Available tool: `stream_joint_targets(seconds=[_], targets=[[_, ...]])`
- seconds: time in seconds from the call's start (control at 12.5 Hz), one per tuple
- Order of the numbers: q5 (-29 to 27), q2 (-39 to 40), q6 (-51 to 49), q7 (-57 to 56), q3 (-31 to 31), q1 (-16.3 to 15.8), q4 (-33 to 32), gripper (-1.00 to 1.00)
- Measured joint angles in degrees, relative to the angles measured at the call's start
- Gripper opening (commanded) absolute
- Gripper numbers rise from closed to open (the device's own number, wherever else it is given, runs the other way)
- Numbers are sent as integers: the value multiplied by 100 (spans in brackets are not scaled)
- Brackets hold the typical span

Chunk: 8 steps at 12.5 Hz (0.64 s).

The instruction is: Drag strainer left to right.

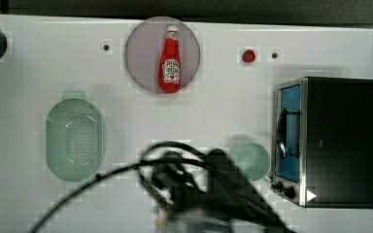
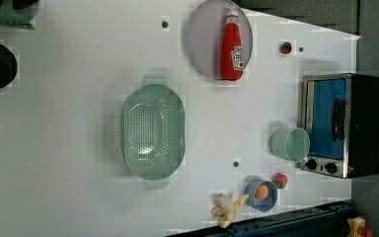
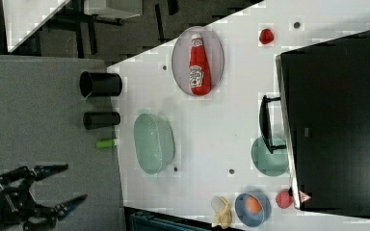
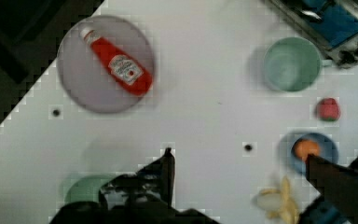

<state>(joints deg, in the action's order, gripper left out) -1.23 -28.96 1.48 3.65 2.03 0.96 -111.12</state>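
Firstly, position. The pale mint-green oval plastic strainer (image 1: 75, 140), dotted with holes, sits upright toward the left edge of the white desk (image 1: 213, 111) as the top view shows it. The arm's black pincer (image 3: 74, 183) hangs high over the desk, near the middle of its near side, well apart from the strainer. Its fingers are spread and grip nothing.

Risks, as we judge them:
- The strainer looks light. A pull high on the rim could tip it rather than slide it, and one finger hooked inside could slip out partway.
- Going rightward in the top view, the round grey plate (image 1: 141, 53) lies toward the far edge, probably off a straight track.
- The small smooth mint-green bowl (image 1: 250, 160) stands just beside the black and silver toaster oven (image 1: 340, 141), near the right edge. A long drag could shove the bowl against the oven door.
- Drifting toward the near edge would bring the strainer among the small blue bowl (image 2: 271, 202) and the peeled toy banana (image 2: 227, 207).

Containers, left to right in the top view:
- Strainer: empty.
- Grey plate: a red ketchup bottle (image 1: 170, 60) lying on its side.
- Mint-green bowl: empty.
- Blue bowl: one orange ball (image 2: 261, 191).
- Oven: door shut, inside not legible.
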Motion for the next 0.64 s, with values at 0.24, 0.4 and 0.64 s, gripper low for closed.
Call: stream_joint_targets(seconds=[0.24, 0.4, 0.64], targets=[[-49, 809, 257, 838, 1057, 19, -151, 100], [-99, 1604, 788, 1738, 1693, -133, -392, 100], [-134, 2921, 1355, 3221, 2679, -186, -548, 100]])
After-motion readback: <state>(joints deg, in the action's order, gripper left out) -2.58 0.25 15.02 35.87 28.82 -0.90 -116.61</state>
